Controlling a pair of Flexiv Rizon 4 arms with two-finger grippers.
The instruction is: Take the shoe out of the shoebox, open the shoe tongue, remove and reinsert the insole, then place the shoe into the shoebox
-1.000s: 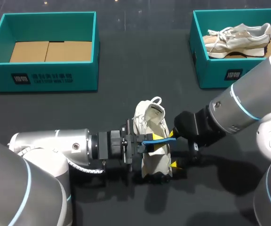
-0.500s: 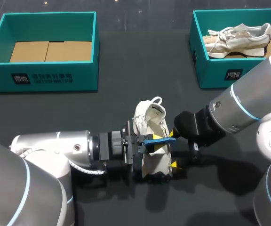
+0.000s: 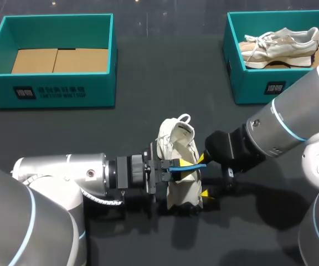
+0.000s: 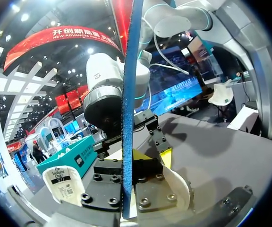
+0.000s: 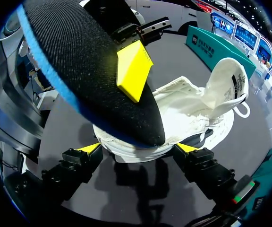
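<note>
Shoe (image 3: 177, 145) lay out of its box on the tabletop (image 3: 148, 88), near side, about the middle. Your left arm (image 3: 65, 174), from the left: jaws clenched on the insole (image 3: 186, 164), which was held edge-up across the shoe with its blue rim showing. Your right arm (image 3: 276, 133), from the right: jaws straddling the shoe. Far-left shoebox (image 3: 54, 94) showed a cardboard floor. Far-right shoebox (image 3: 253, 88) held a second shoe (image 3: 281, 44).

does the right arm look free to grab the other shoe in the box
Probably not yet: the right gripper is open around the white shoe, so it is busy; the other shoe lies uncovered in its box.
</note>
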